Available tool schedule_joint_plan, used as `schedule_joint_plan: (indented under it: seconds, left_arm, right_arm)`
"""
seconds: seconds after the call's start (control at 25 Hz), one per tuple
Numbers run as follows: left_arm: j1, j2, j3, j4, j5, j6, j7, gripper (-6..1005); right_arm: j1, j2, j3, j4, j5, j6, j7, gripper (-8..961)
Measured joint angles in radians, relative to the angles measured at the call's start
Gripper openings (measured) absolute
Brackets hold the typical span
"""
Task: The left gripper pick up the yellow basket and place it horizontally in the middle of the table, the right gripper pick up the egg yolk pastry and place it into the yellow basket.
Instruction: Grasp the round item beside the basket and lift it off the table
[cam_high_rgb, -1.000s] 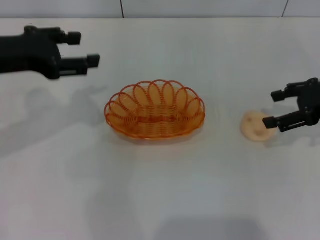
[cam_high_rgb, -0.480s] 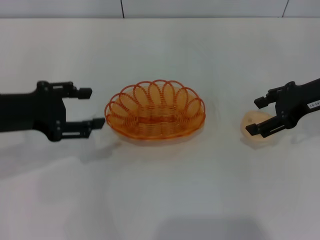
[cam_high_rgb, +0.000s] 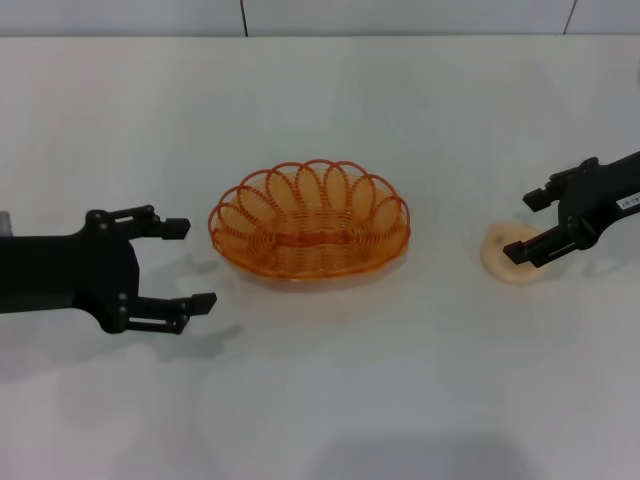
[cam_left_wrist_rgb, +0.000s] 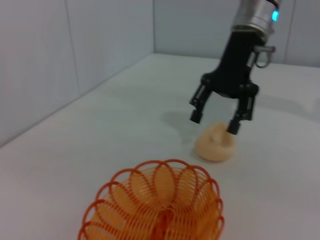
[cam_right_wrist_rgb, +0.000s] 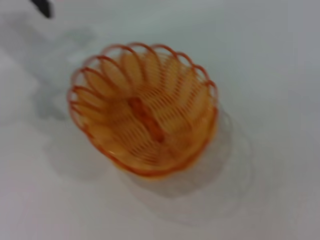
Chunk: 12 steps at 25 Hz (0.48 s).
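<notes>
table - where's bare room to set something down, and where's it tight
The table is bare in front of the basket, behind it up to the back wall, and between the basket and the pastry. It is tight on the right, where the open right gripper straddles the pastry, and on the left, where the open left gripper sits close beside the basket.

My yellow basket sits upright in the middle of the table, long side running across in front of me, its orange openwork wire and looped scalloped rim unbent, nothing inside it. The egg yolk pastry lies flat on the table well off to my right of the basket, small, round, pale cream-tan, dented in the middle.
</notes>
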Motion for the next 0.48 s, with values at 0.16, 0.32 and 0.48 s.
schedule_joint_plan:
  seconds: [0.16, 0.32, 0.48]
  left_arm:
    - [0.006, -0.001, 0.022, 0.005, 0.002, -0.007, 0.004, 890]
    - [0.006, -0.001, 0.024, 0.005, 0.002, -0.010, 0.004, 887]
    - [0.006, -0.001, 0.025, 0.006, 0.002, -0.011, 0.002, 885]
  right_arm:
    - [0.018, 0.009, -0.003, 0.007, -0.057, 0.018, 0.014, 767]
    - [0.020, 0.012, -0.013, 0.007, -0.066, 0.032, 0.012, 765]
    - [0.021, 0.014, -0.034, 0.007, -0.067, 0.044, 0.008, 764]
